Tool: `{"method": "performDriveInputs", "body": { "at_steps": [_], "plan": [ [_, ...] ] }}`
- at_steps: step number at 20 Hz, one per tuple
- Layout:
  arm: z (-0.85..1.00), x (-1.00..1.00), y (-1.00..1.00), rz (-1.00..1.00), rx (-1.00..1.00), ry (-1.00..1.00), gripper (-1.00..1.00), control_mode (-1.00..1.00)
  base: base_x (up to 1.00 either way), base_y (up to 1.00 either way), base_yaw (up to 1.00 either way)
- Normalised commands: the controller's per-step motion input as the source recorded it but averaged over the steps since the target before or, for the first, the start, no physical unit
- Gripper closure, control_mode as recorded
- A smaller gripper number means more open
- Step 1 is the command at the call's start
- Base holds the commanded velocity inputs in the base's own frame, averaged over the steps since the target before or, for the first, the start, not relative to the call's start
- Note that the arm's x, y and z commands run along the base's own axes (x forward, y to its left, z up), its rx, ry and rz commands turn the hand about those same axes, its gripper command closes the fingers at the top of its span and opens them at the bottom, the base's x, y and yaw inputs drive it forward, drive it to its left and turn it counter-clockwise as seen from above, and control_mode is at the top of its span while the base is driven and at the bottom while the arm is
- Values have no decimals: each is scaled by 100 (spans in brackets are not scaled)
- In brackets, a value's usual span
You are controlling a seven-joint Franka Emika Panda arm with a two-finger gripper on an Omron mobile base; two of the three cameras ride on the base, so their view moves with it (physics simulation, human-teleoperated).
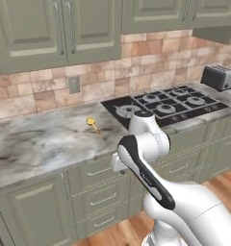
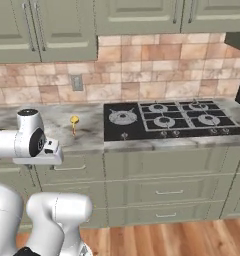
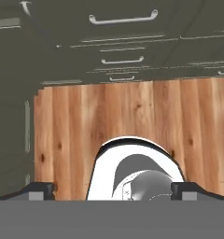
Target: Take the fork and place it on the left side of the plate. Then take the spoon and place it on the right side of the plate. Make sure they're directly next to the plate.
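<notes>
The spoon point(image 1: 92, 124), small and orange-yellow with its round bowl towards the wall, lies on the marble counter point(image 1: 35, 144) just left of the cooktop; in the right base view the spoon point(image 2: 74, 123) sits just right of the folded arm. The fork and the plate are out of view. My gripper point(image 3: 113, 190) hangs low in front of the drawers, well below and in front of the spoon, pointing down at the wooden floor. Its two dark fingertips point(image 3: 39, 189) stand far apart, open, with nothing between them.
A black gas cooktop point(image 1: 168, 103) takes up the counter right of the spoon, with a grey toaster point(image 1: 217, 77) at the far right. A brick backsplash with a wall outlet point(image 1: 74, 84) and green upper cabinets lie behind. Drawer fronts point(image 2: 157, 192) run below the counter.
</notes>
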Motion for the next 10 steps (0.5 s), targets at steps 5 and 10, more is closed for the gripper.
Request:
{"method": "performDriveInputs", "body": {
  "at_steps": [5,10],
  "plan": [
    [0,0,0,0,0,0,-100,100,53,72,17],
    [0,0,0,0,0,0,-100,100,63,41,29]
  ]
}}
